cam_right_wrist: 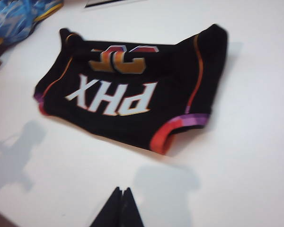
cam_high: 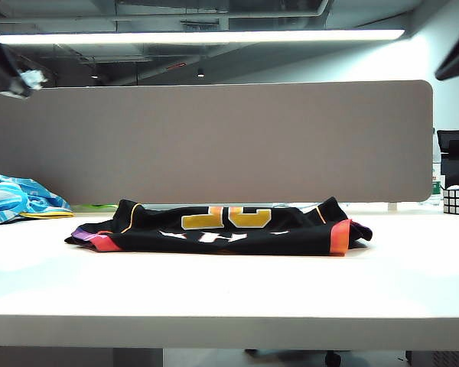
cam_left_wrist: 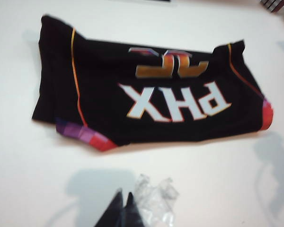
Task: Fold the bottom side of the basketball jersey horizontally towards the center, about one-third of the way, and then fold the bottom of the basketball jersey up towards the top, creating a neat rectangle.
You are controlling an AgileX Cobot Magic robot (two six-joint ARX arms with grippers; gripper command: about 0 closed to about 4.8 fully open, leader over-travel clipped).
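The basketball jersey (cam_high: pixel 222 228) is lying folded into a rough rectangle on the white table (cam_high: pixel 229 290). The left gripper (cam_left_wrist: pixel 123 201) and right gripper (cam_right_wrist: pixel 121 196) are hovering above bare tabletop, the left pinching a scrap of clear plastic, the right shut and holding nothing, each well apart from the jersey's near edge.

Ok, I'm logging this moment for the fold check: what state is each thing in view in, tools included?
basketball jersey: folded into a compact, slightly uneven rectangle, lying flat on the table, nothing holding it.
left tool: closed on a scrap of clear plastic, raised off the jersey.
right tool: shut, empty, raised off the jersey.
blue striped cloth: crumpled in a heap at the far left of the table.
puzzle cube: each visible side a single colour, sitting at the far right.
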